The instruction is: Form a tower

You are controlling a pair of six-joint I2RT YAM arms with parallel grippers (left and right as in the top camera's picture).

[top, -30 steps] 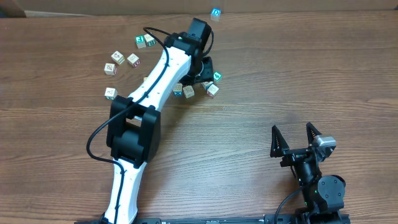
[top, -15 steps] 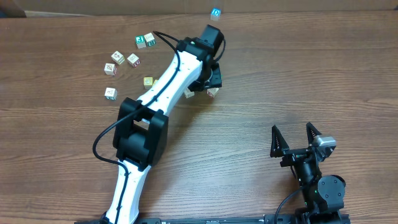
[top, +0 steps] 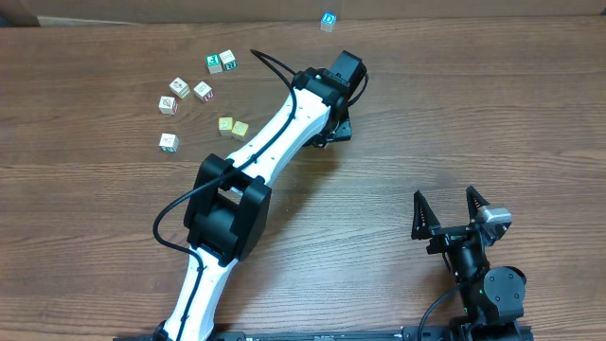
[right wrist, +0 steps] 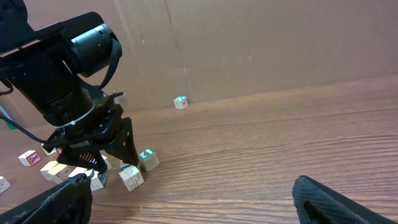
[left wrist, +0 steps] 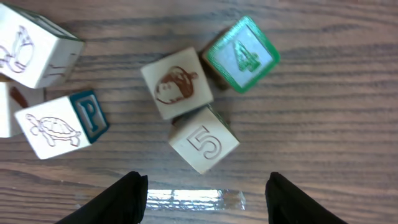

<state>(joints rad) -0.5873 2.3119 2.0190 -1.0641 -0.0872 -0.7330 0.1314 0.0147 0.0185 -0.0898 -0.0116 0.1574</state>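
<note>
A single cube stands at the far edge, blue print on its top face; the right wrist view shows the cube (right wrist: 180, 102) by the cardboard wall. My left gripper (left wrist: 205, 202) hangs open over a cluster of cubes with nothing between its fingers. Just ahead of it lie a "5" cube (left wrist: 204, 140), an acorn cube (left wrist: 176, 83) and a green tree cube (left wrist: 242, 55). Overhead, the left gripper (top: 333, 126) is mostly hidden under its wrist. My right gripper (top: 443, 197) rests open and empty near the front right.
Loose cubes lie scattered at the back left (top: 221, 62), (top: 180, 87), (top: 168, 141); two yellow cubes (top: 233, 127) sit beside the left arm. A turtle "P" cube (left wrist: 61, 124) and a bird cube (left wrist: 34, 45) lie left of the cluster. A cardboard wall (right wrist: 261, 43) backs the table.
The left arm has swung to the right and a little toward the front. The cubes seen beside its wrist earlier are now covered by it overhead. The right arm has not moved.
</note>
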